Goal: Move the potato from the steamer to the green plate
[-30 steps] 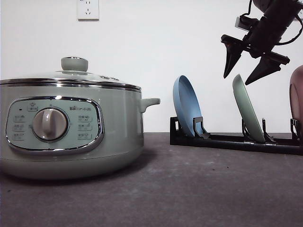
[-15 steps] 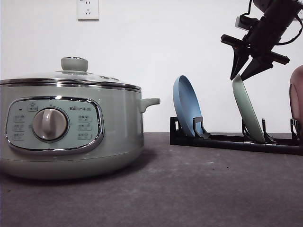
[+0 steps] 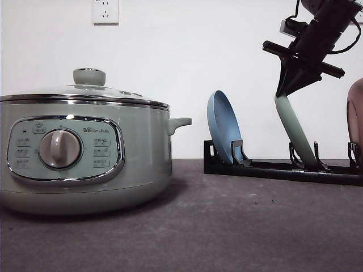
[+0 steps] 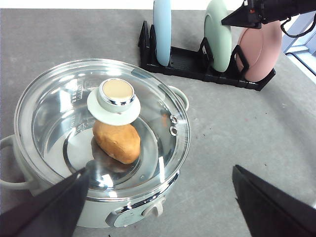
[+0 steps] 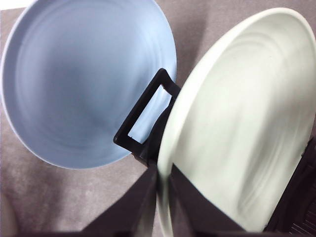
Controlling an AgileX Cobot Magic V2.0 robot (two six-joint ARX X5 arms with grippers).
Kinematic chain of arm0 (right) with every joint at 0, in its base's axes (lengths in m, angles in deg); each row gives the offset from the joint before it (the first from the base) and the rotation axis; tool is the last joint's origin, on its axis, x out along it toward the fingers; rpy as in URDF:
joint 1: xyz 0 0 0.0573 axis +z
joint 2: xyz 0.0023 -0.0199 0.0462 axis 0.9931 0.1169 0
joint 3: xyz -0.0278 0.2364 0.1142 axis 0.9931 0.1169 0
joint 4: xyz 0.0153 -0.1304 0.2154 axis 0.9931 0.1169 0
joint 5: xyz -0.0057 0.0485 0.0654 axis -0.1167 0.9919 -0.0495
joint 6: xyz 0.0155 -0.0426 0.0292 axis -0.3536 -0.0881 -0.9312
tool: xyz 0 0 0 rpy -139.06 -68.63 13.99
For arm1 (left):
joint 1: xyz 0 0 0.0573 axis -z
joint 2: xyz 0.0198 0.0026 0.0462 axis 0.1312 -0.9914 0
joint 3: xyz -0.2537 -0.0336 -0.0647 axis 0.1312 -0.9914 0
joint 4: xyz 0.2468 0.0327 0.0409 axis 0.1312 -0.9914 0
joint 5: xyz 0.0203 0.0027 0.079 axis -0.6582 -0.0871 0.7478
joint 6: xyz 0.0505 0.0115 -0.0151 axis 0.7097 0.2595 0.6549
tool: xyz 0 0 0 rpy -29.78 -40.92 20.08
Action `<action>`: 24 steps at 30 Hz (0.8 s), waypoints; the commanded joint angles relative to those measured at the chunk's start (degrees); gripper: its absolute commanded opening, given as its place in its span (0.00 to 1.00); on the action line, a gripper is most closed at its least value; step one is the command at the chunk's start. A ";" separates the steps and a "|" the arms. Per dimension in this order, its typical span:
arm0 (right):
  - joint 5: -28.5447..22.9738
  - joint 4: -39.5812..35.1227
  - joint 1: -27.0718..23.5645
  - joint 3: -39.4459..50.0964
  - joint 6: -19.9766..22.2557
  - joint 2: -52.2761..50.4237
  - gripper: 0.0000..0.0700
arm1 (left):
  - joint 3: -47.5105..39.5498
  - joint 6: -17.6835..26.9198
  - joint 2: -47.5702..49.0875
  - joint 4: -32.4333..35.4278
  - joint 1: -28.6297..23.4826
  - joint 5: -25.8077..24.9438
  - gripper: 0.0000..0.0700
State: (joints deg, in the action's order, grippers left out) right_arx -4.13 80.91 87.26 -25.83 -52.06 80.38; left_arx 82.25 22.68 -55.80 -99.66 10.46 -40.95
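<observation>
Left wrist view gives me the clearest read on the potato: it lies on its side on the floor of the steamer, seen through the glass lid, its long axis running on a diagonal across the pot floor, one blunt end tucked under the lid's knob, the other end toward the front dial. The lid is seated on the pot, so the potato is enclosed, and it is the one item I can see inside.

From the front camera I see the steamer on the left of the dark table, dial panel facing me, small side handle toward the dish rack. The rack holds three dishes on edge: the blue plate in the slot nearest the steamer, the green plate in the next, and the pink dish in the last one, just beside the green.

My right gripper is down on the top edge of the green plate. In the right wrist view its fingers sit narrow, one on each face of the rim of the green plate, pinching it, with the blue plate beside it and a black rack upright between the two.

My left gripper hangs above the steamer's front side, fingers spread wide and holding nothing.
</observation>
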 commanded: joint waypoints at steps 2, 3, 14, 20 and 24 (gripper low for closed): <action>0.92 -1.29 0.07 -2.65 0.31 -0.59 0.01 | 1.49 0.94 -0.31 0.49 0.11 -0.28 0.85; 1.39 -1.43 0.17 -2.94 0.31 -1.19 0.01 | 1.49 0.94 -0.31 0.50 0.11 -0.28 0.85; 2.83 -0.06 1.82 -5.74 0.62 -9.77 0.01 | 1.49 0.94 -0.33 0.54 0.11 -0.27 0.85; 2.54 5.90 4.42 -5.74 3.71 -15.63 0.01 | 1.49 0.95 -0.33 0.56 0.11 -0.27 0.85; 2.05 11.47 7.22 -5.74 7.10 -19.42 0.01 | 1.49 0.96 -0.33 0.83 0.11 -0.28 0.85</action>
State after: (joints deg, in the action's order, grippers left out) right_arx -1.87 92.27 93.89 -30.18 -47.93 61.57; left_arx 82.25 22.70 -55.80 -99.58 10.46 -40.95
